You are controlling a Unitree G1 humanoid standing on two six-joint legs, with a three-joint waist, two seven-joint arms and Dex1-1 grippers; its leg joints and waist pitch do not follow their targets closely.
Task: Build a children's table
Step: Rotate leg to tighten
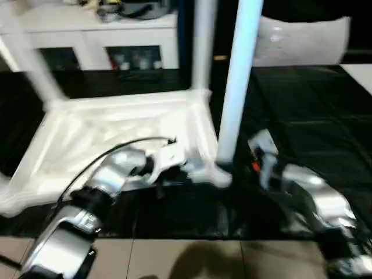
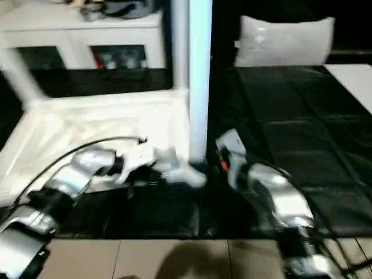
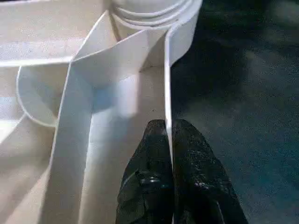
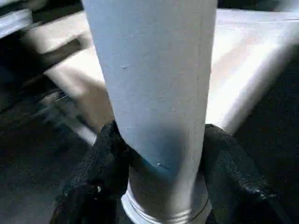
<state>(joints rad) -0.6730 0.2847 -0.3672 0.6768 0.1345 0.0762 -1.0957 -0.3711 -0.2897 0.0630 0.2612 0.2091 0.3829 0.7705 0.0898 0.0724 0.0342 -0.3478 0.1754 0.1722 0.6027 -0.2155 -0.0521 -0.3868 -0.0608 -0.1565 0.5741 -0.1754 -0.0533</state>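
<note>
White plastic tabletop (image 1: pixel 116 128) upside down on black worktop (image 1: pixel 302 139), L end effector (image 3: pixel 169 140) pinched shut on its side wall, R end effector (image 4: pixel 159 154) clasping upright leg (image 1: pixel 235 87) at near corner socket.

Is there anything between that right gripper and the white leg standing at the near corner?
Nothing visible. The right gripper has one black finger on each side of the leg, near its base where it stands in the tabletop's corner socket.
</note>
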